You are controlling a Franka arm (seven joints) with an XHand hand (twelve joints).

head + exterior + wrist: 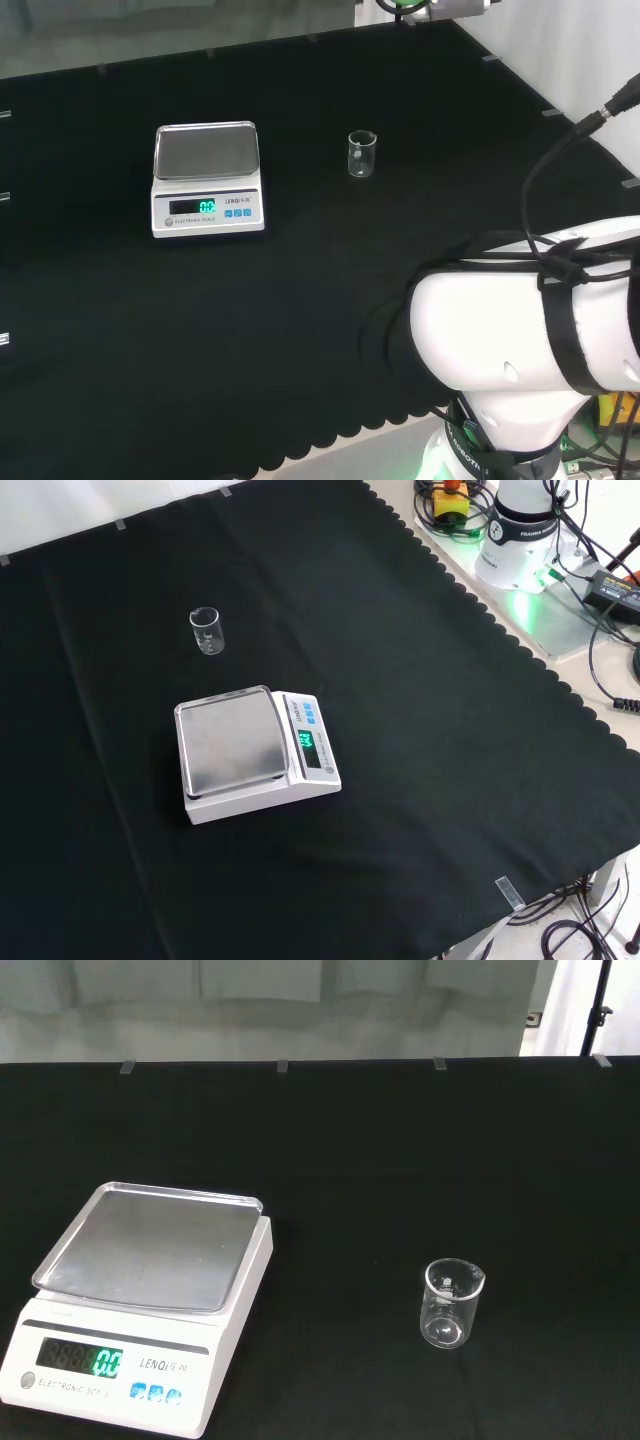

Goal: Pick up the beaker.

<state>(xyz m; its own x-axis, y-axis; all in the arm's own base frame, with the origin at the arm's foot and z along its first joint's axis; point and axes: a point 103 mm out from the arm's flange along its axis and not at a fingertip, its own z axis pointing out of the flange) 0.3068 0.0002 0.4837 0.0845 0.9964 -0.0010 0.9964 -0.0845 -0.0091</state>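
Bench: black cloth (450, 780) covers the whole work surface, scalloped along one edge.
Arm: white link (520, 320) stands at 4 o'clock in the head view.
Scale (208, 178): white, steel pan bare, green display lit; at 10 o'clock in the head view.
Beaker (362, 154): small, clear, upright, empty; on the cloth at 3 o'clock from the scale in the head view, well apart.
Hand: its state cannot be told.

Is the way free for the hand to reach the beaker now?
Probably yes. The beaker stands upright and alone on the black cloth, clearly apart from the scale, with nothing around it to block an approach.
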